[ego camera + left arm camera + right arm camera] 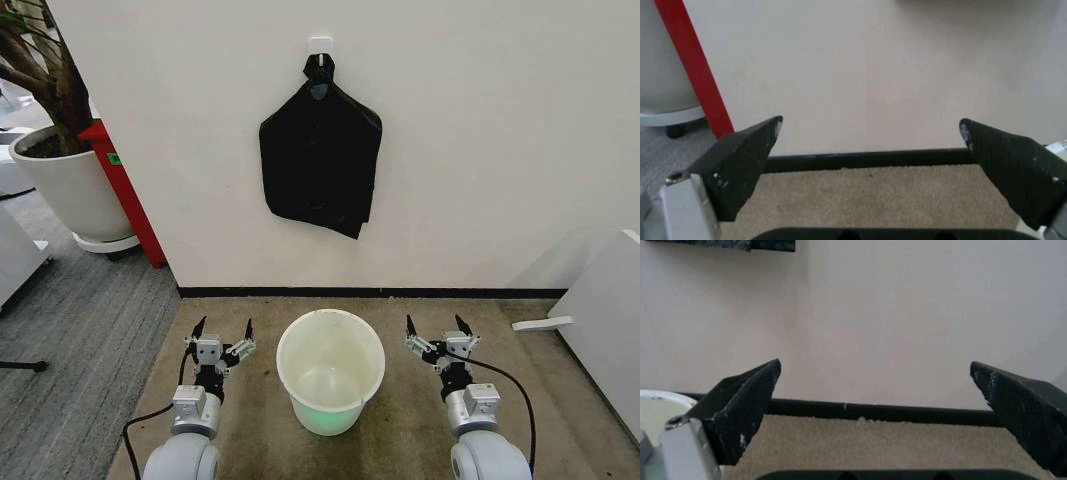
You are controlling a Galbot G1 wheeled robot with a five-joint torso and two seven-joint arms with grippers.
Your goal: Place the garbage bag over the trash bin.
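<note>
While both arms are idling low over the beige carpet (420, 440), the trash bin (330, 385) is sitting between them: round, cream-white smooth plastic, tapering down, rolled rim, pale green tint at the base, nothing inside. Left pincer (223, 331) is hovering just left of the bin, released, its dark wedge-shaped fingers (740, 170) spread wide. Right pincer (440, 327) is hovering right of the bin, also released, fingers (740, 410) apart. Garbage bag (321, 160) is hanging well above and behind the bin on the off-white wall (500, 130), from a small white hook (320, 45): glossy black, thin, knotted at top, draping flat. Black baseboard (400, 293) is running behind the bin.
</note>
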